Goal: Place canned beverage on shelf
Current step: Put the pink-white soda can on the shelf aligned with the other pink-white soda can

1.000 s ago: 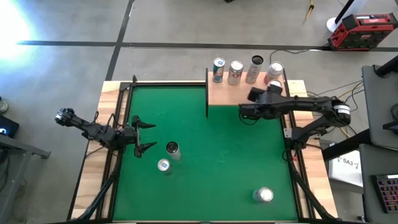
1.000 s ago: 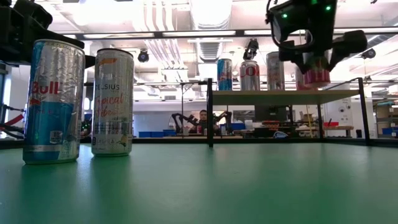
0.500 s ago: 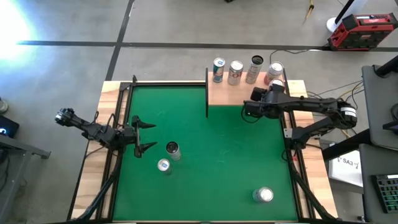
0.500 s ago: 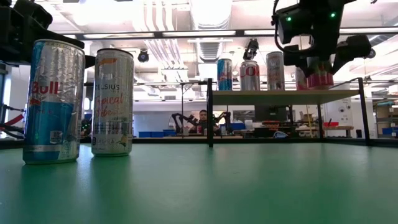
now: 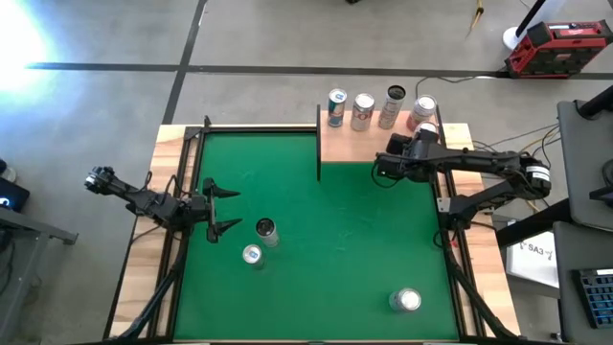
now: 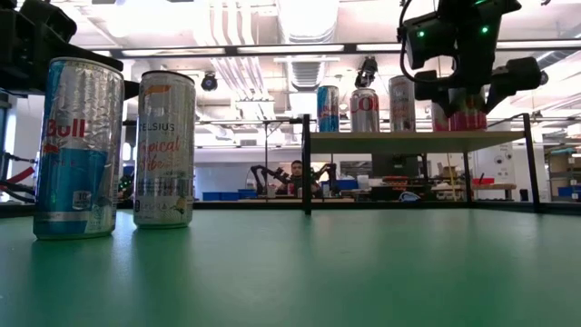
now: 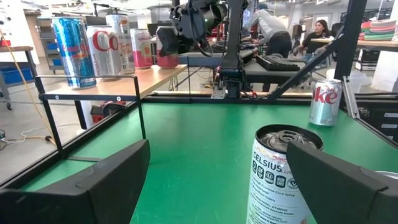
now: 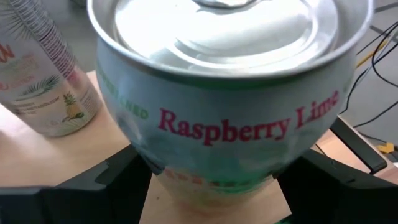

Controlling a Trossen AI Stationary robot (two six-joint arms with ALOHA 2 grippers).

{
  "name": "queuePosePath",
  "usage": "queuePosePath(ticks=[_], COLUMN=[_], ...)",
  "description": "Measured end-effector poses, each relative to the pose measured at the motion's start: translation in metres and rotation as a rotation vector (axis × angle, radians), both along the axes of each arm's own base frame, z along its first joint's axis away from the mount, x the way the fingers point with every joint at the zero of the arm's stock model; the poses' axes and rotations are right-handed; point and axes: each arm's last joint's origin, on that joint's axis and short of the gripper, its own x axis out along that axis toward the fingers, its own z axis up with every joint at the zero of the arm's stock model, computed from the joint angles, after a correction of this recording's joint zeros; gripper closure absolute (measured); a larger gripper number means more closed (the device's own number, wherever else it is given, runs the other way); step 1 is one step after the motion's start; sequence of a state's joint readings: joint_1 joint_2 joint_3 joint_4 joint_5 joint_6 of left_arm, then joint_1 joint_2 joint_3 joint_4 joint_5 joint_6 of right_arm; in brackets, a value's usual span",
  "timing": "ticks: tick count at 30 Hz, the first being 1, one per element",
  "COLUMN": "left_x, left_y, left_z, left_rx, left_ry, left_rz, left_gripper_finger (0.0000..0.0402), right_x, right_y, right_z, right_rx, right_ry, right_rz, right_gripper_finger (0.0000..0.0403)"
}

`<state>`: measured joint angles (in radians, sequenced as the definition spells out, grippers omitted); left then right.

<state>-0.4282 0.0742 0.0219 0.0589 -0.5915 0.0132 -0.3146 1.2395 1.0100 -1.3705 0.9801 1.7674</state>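
Altogether: shelf [image 5: 350, 144] five cans; table [image 5: 326, 249] three; right fingers [image 8: 124, 180] gripping Raspberry Lime can [image 8: 224, 118]; left fingers [image 5: 225, 210] open.

Blue-silver can [image 6: 77, 145]: I read "Bull".
Tall can [image 6: 164, 150]: "CELSIUS", "Tropical".
Silver can [image 7: 325, 102]: "ke".
Gripped can [image 8: 224, 99]: I read "Raspberry Lime".
Red-lettered shelf can [image 7: 102, 51]: "Co".

Around the green table [image 5: 316, 287] lies a grey concrete floor [image 5: 259, 38] crossed by dark seams, with a bright glare at ten o'clock. A red toolbox [image 5: 557, 46] sits at two o'clock. Level across the table, the room is a wide workshop with white ceiling ducts [image 6: 245, 27] and long strip lights [image 6: 272, 48]. A person [image 6: 296, 173] sits at a far bench, beside blue bins [image 6: 222, 195] at twelve o'clock.
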Motion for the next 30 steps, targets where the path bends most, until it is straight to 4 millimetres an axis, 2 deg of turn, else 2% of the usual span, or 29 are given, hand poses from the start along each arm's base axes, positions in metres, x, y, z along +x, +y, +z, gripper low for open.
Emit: queuePosePath(ticks=[13, 22, 30], left_x=[0.0000, 0.0000, 0.0000], left_y=[0.0000, 0.0000, 0.0000], left_z=[0.0000, 0.0000, 0.0000], left_rx=[0.000, 0.000, 0.000], left_ry=[0.000, 0.000, 0.000], left_rz=[0.000, 0.000, 0.000], left_gripper_finger=[0.0041, 0.0041, 0.0041], right_x=[-0.0005, 0.0000, 0.0035], right_y=[-0.0012, -0.0011, -0.0008], right_z=[0.0002, 0.0002, 0.0084], right_rx=[0.002, 0.001, 0.067], right_ry=[-0.010, -0.047, -0.096], right_rz=[-0.009, -0.029, -0.032], right_gripper_finger=[0.0116, 0.0038, 0.0030])
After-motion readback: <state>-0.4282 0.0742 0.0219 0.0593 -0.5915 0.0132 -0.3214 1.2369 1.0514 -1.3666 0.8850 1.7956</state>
